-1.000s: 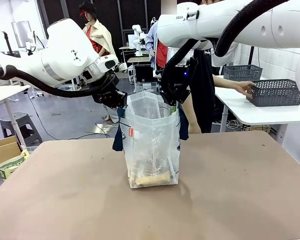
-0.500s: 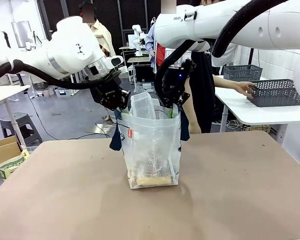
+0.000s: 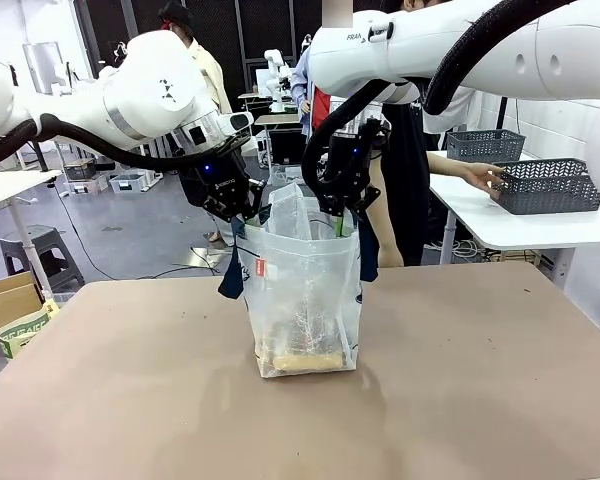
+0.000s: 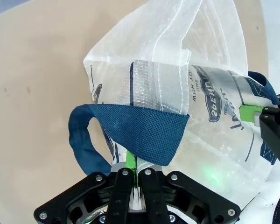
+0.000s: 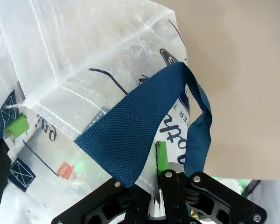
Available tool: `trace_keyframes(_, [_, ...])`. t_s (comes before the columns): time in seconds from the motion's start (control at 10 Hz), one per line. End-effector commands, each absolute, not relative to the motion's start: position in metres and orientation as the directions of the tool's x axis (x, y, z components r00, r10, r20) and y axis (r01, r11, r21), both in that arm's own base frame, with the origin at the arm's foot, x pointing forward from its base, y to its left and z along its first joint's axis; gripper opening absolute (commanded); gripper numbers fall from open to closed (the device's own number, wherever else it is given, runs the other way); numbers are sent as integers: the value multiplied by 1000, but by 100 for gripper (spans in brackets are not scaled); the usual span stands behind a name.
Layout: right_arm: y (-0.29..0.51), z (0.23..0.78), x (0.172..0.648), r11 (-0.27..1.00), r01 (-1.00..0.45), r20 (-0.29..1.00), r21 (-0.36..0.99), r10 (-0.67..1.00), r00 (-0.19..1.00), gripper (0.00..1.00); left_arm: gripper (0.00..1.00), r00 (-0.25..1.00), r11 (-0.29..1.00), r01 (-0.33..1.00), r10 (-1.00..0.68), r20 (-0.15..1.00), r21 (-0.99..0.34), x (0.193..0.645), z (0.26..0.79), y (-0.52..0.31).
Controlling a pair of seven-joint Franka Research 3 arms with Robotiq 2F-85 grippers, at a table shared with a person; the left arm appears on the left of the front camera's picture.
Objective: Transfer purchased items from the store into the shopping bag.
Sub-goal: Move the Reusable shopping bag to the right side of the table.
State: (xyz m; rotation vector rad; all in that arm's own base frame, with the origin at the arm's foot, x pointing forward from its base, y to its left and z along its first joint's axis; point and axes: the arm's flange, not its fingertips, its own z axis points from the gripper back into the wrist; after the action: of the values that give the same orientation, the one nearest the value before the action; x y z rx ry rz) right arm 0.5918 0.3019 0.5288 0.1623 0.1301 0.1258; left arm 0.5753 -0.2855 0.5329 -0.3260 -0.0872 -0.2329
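Thin plastic bag [image 3: 305,300] stands mid table [image 3: 130,390], mouth pulled open. Left gripper [image 3: 242,212] clamped on rim beside strap [image 4: 130,130]; right gripper [image 3: 337,215] clamped on opposite rim. Judged light, floppy, slick; walls likely sag unsupported. Best hold: rim seam or woven strap. Tan item [image 3: 302,358] at bottom.

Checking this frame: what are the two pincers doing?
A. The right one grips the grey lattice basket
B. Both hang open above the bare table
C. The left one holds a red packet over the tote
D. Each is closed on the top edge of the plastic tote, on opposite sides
D: the left pincer and the right pincer each pinch the rim of the shopping bag, with the green pads pressed together in both wrist views.
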Motion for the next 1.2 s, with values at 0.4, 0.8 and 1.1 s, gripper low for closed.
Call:
trace_keyframes(0.4, [332, 528, 625, 968, -91, -50, 235, 105, 993, 0, 0, 948, 891, 311, -263, 182, -330, 599, 535, -324])
trace_keyframes(0.8, [330, 523, 619, 966, -119, -43, 231, 132, 990, 0, 0, 952, 894, 295, -247, 180, -338, 592, 531, -327])
trace_keyframes(1.1, [334, 522, 628, 963, -133, -42, 234, 147, 988, 0, 0, 941, 881, 326, -270, 202, -343, 599, 530, -335])
